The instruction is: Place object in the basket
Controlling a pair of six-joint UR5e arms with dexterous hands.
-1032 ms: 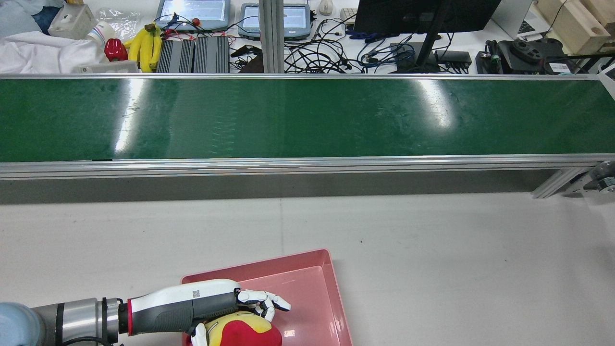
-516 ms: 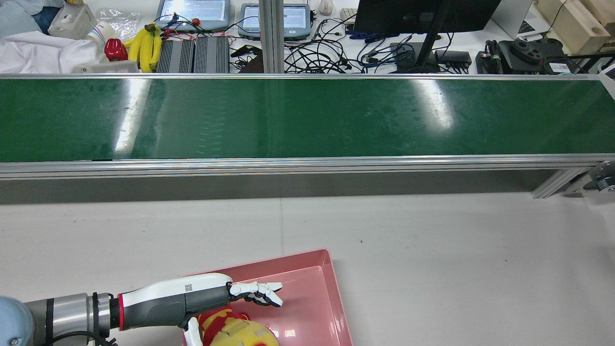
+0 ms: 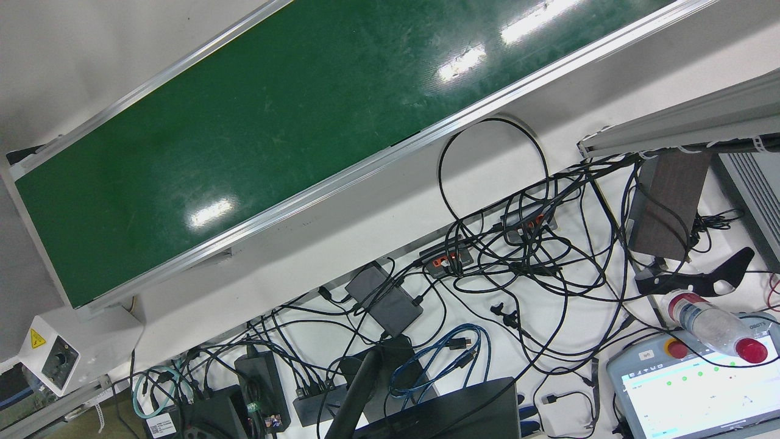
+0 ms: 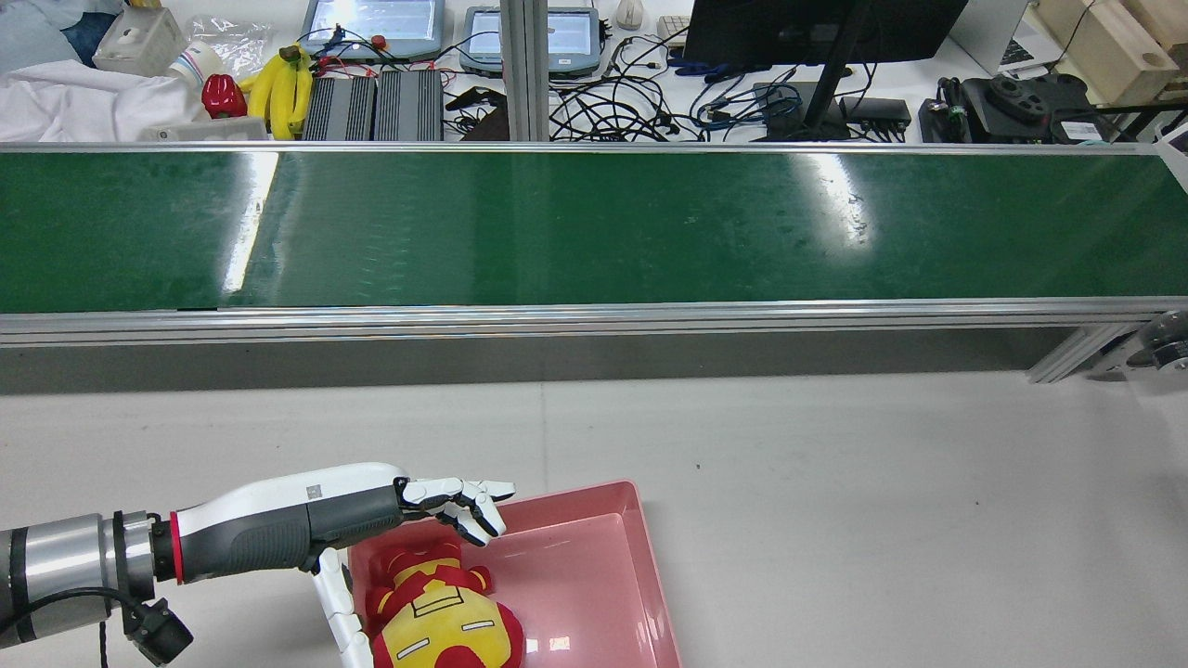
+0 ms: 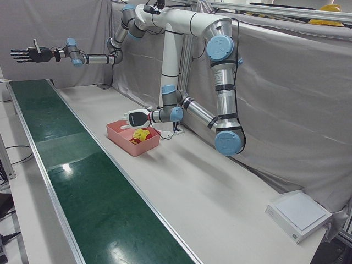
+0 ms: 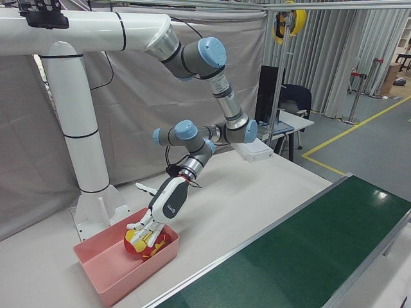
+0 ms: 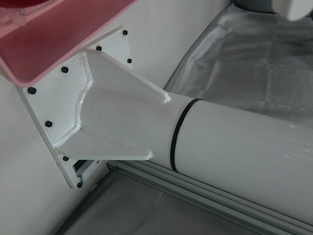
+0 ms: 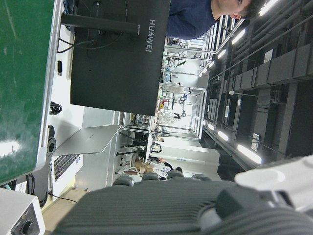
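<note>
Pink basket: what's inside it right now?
The pink basket holds one red-and-yellow plush toy, lying under the open left hand. The rest of its floor is bare; the near end is cut off in the rear view.

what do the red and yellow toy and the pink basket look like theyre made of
The toy looks like stuffed fabric: matte, fuzzy surface and rounded, soft shape. The pink basket looks like moulded plastic: smooth thin walls and a glossy floor catching a light reflection. Neither is certain from looks alone.

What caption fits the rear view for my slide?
Left robot hand open above the pink basket, plush toy lying inside.
</note>
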